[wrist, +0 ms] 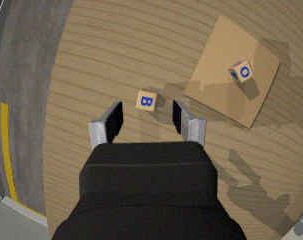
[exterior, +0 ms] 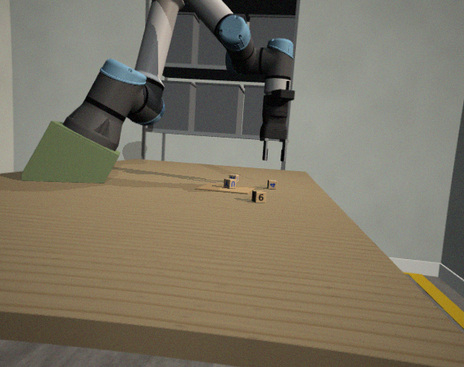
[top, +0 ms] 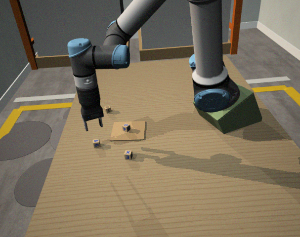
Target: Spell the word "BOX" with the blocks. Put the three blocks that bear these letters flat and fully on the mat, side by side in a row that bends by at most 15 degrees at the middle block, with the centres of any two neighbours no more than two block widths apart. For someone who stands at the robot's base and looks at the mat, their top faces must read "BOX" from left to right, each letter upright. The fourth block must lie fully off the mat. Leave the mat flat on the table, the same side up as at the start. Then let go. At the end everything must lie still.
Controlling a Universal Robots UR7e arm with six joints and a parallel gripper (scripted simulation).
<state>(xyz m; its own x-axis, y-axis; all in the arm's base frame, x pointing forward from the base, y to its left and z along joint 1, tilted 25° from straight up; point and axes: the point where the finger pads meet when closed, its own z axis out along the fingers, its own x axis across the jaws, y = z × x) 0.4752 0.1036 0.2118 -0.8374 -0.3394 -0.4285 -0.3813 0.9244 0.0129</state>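
My gripper is open and empty. It hangs above the B block, which lies on the table just left of the mat as the top camera sees it. The tan mat lies flat and carries the O block. The X block lies off the mat, on the side away from the fourth block. The fourth block lies off the mat past its other edge.
The arm's base stands on a green wedge at one side of the wooden table. The table's edge is close to the B block on the gripper's side. A grey shelf unit stands behind the table.
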